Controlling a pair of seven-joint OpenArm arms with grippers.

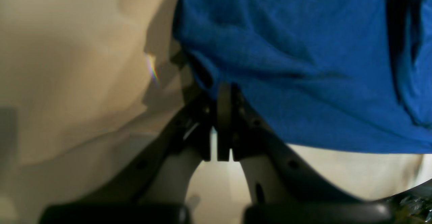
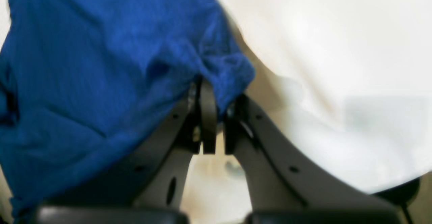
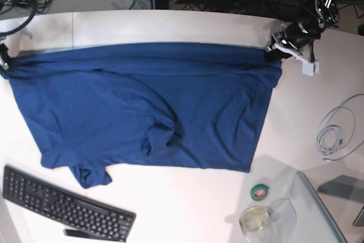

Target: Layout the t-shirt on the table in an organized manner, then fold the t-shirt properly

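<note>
The dark blue t-shirt [image 3: 148,101] lies spread across the white table [image 3: 187,27], its far edge pulled in a straight line between both arms. A bunched fold sits near its middle and one sleeve curls at the front left. At the shirt's far right corner, my left gripper [image 3: 274,54] is shut on the fabric. In the left wrist view its jaws [image 1: 224,90] pinch the t-shirt's edge [image 1: 303,65]. My right gripper [image 3: 4,64] is at the far left corner. In the right wrist view it [image 2: 216,94] is shut on a puckered bit of cloth [image 2: 84,65].
A black keyboard [image 3: 62,206] lies at the front left, just below the sleeve. A green tape roll [image 3: 260,192], a clear jar [image 3: 256,218] and a grey glassy panel [image 3: 327,209] sit at the front right. A coiled white cable [image 3: 335,132] lies to the right.
</note>
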